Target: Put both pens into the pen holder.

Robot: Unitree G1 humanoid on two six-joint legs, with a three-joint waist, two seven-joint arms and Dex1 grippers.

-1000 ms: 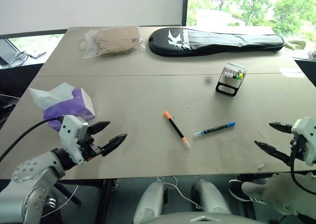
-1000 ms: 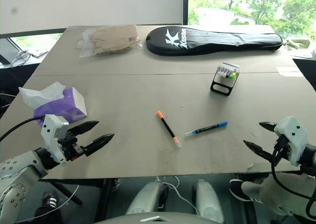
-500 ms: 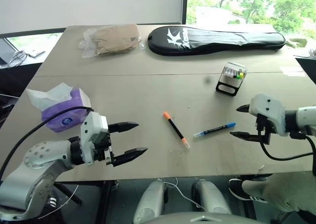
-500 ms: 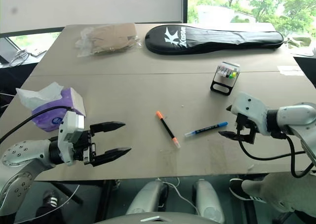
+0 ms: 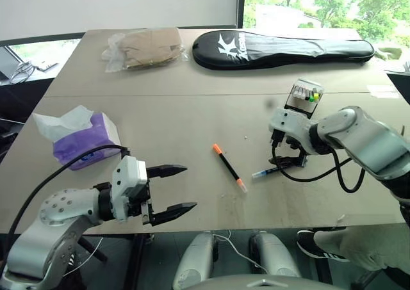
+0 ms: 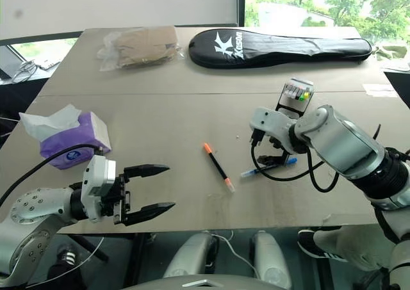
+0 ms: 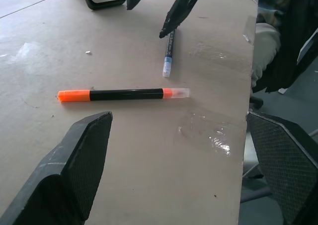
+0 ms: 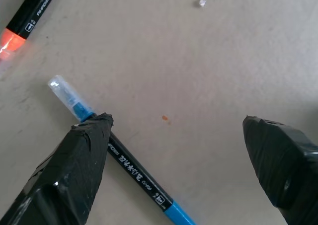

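The desk [image 5: 192, 120] is a wide pale slab. At its far edge lies a long black racket bag [image 5: 282, 50], with a plastic-wrapped brown bundle [image 5: 144, 48] to its left. A purple tissue box [image 5: 84, 139] sits near the left edge.

The right arm reaches in over the middle of the desk, its gripper [image 5: 284, 150] pointing down with jaws spread wide, straddling the blue pen [image 8: 126, 169]; in the right wrist view one black finger [image 8: 74, 165] overlaps the barrel near the clear tip, the other stands well apart on bare desk. I cannot tell whether it touches.

The left gripper [image 5: 172, 189] hangs at the near edge, jaws also wide, holding nothing and aimed toward the pens.

The holder [image 5: 303, 99], a small black wire box with coloured caps showing, stands just beyond the right gripper. The orange pen [image 5: 229, 167] lies flat at mid-desk, near the blue pen's clear tip but apart.
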